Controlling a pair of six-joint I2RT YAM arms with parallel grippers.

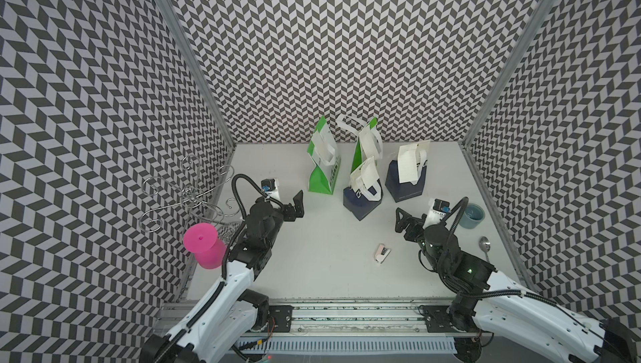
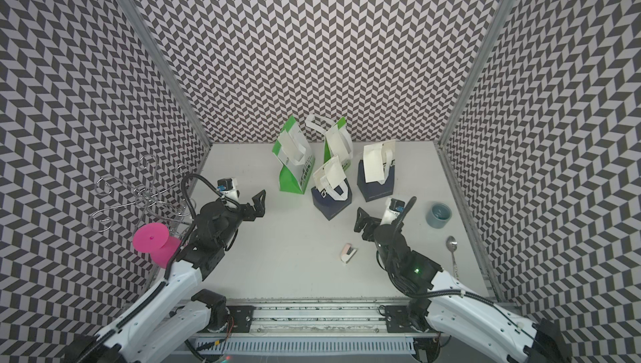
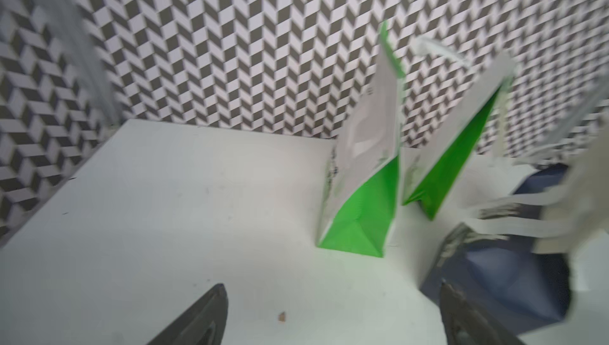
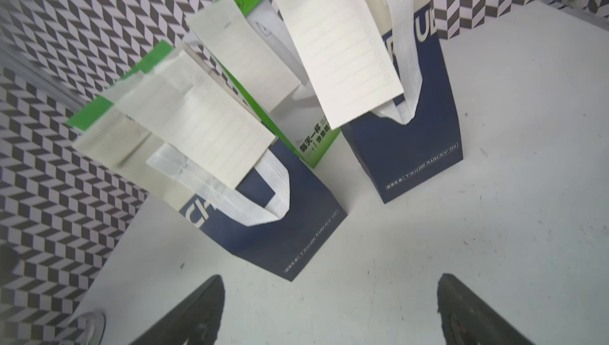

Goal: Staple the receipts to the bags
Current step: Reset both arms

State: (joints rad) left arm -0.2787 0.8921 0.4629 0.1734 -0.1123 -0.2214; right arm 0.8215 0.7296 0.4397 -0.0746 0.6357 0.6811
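Four bags stand at the back of the table in both top views: two green-and-white bags (image 1: 322, 174) (image 1: 362, 151) and two navy bags (image 1: 362, 201) (image 1: 406, 186). A cream receipt hangs down the front of each, such as the receipts (image 4: 342, 40) (image 4: 204, 122) on the navy bags. My left gripper (image 1: 296, 205) (image 3: 331, 289) is open and empty, just left of the nearest green bag (image 3: 359, 214). My right gripper (image 1: 400, 222) (image 4: 329, 277) is open and empty, in front of the navy bags (image 4: 280, 228). A small pink-and-white stapler (image 1: 381, 253) (image 2: 348, 253) lies on the table between the arms.
A pink cup (image 1: 204, 245) and a wire hook stand (image 1: 187, 194) sit at the left edge beside my left arm. A blue-grey bowl (image 1: 472, 216) and a metal spoon (image 1: 485, 245) lie at the right edge. Patterned walls close in three sides.
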